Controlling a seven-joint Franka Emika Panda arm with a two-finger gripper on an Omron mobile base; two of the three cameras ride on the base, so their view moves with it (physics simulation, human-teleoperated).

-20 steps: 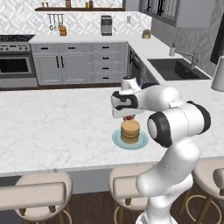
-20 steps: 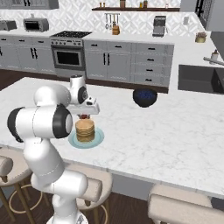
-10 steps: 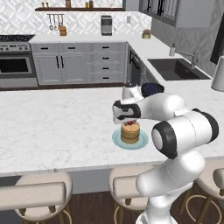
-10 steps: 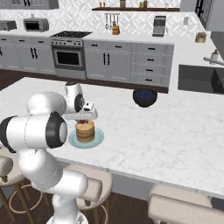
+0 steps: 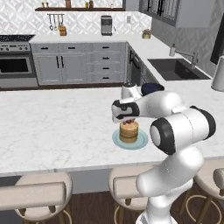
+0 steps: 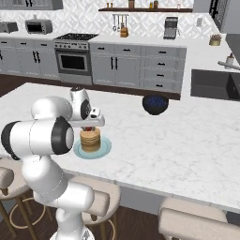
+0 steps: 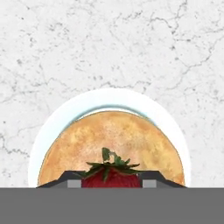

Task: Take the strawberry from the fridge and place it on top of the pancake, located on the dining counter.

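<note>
While the gripper (image 7: 111,183) hangs just over the pancake (image 7: 114,144), its dark fingers (image 7: 65,178) stand close on either side of the strawberry (image 7: 111,175), pinching it. That stack sits on a pale plate (image 5: 129,139) on the white marble dining counter (image 5: 52,127); a dark bowl (image 6: 155,104) stands farther back.
</note>
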